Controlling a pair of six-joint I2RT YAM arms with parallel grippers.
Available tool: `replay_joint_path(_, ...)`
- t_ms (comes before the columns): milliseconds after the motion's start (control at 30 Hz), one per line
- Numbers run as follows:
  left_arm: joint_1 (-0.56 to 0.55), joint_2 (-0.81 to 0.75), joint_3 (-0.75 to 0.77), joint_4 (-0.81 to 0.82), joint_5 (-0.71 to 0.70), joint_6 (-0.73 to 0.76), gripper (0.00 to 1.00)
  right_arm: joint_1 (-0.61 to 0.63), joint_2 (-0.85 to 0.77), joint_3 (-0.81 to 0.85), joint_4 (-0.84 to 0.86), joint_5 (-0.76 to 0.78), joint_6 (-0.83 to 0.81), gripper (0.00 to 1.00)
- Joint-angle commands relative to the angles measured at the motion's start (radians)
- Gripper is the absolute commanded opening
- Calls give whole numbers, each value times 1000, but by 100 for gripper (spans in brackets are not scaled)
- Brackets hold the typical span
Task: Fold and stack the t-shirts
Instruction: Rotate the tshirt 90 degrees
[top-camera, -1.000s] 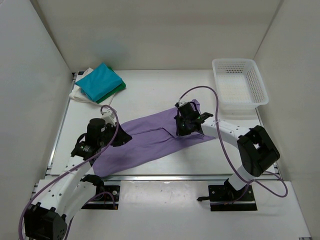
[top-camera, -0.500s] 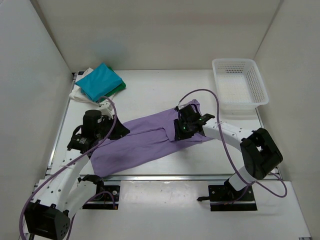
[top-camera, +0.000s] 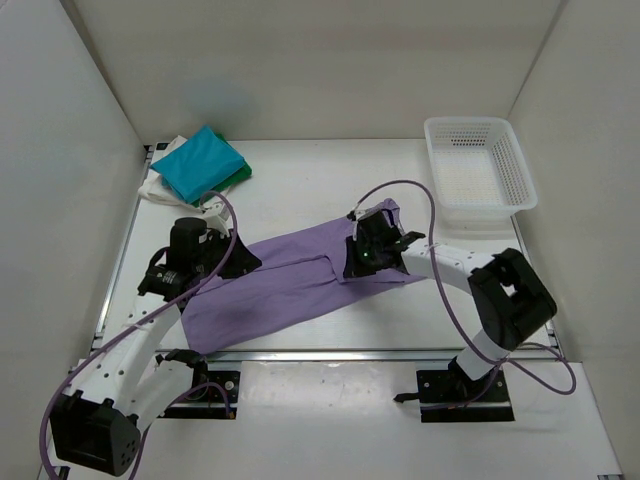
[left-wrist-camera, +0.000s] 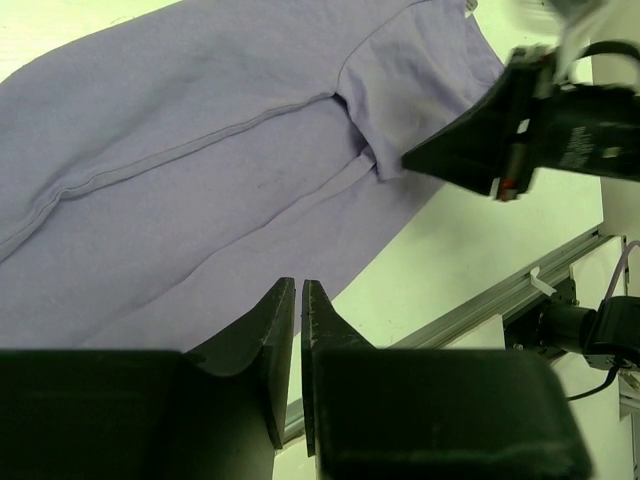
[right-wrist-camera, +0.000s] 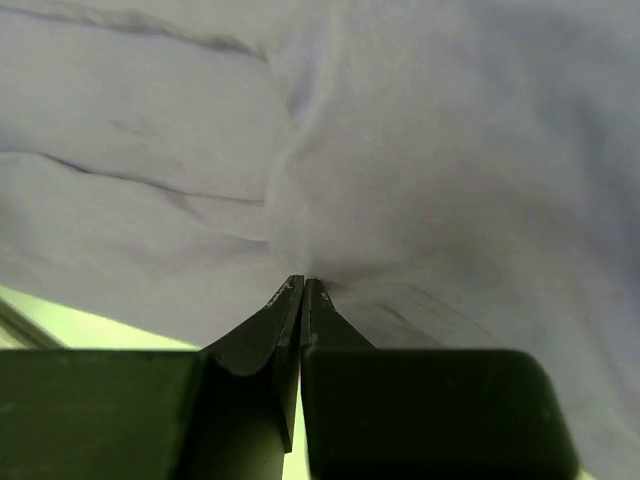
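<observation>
Dipping slightly nearer since a second ago, the right gripper (right-wrist-camera: 302, 283) pinches a bunched fold of the lavender t-shirt (top-camera: 290, 285), which we see spread mid-table. At its left end the left gripper (left-wrist-camera: 298, 285) is nearly closed; we cannot tell if it holds cloth. We find the folded t-shirts (top-camera: 200, 165) far left and the basket (top-camera: 520, 190) far right.

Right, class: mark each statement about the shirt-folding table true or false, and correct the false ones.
1. The teal t-shirt tops the folded stack. True.
2. The lavender t-shirt lies in the white lattice basket. False: it lies spread on the table.
3. The right gripper pinches the lavender t-shirt. True.
4. The folded stack sits far right. False: it sits far left; the basket is far right.
</observation>
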Motion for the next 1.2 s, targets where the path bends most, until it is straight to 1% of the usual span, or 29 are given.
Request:
replay_joint_path(0,-5,-32,-11,3,7,12,20,5,61,-36,106,-15,47,0)
replay_joint_path(33,-11,-29,-17,0,3,12,20,7,77,-43,109,-12,38,0)
replay_joint_path(100,-13,-41,-21,-9,2,22,20,16,62,-42,88,5,41,0)
replay_joint_path(200,1,-47,-31,-12,-4,32,19,42,-8,-48,45,40,25,0)
replay_joint_path(233,1,-46,-23,-15,3,33,20,39,-40,-49,37,42,28,0)
replay_joint_path(267,1,-43,-15,-18,2,30,19,33,-72,-45,21,43,19,1)
replay_joint_path(333,-16,-41,8,-27,-9,35,20,12,-115,-39,7,19,13,8)
replay_joint_path(433,-25,-32,35,-38,-7,42,20,-43,-137,-17,3,-36,2,14)
replay_joint_path(467,-25,-27,40,-41,-13,41,20,-57,-131,-13,4,-40,-2,15)
replay_joint_path(533,-21,-32,38,-46,-17,47,20,-94,-103,-16,20,-46,-4,13)
replay_joint_path(633,-24,-29,25,-29,-18,47,20,-142,-45,-19,72,-21,1,2)
replay_joint_path(667,-37,-24,20,-30,-18,39,20,-156,-24,-23,86,-15,1,0)
replay_joint_path(733,-56,-26,20,-23,-47,35,20,-168,9,-42,128,23,19,0)
replay_joint_path(867,-62,-27,22,-12,-40,25,19,-176,110,-48,198,57,44,0)
replay_joint_path(1000,-51,-32,48,-46,-44,39,19,-189,260,41,223,43,73,0)
replay_joint_path(1100,-42,-35,63,-64,-40,50,20,-185,364,159,202,39,70,0)
replay_joint_path(1167,-53,-20,87,-78,-46,52,20,-189,418,294,186,42,71,0)
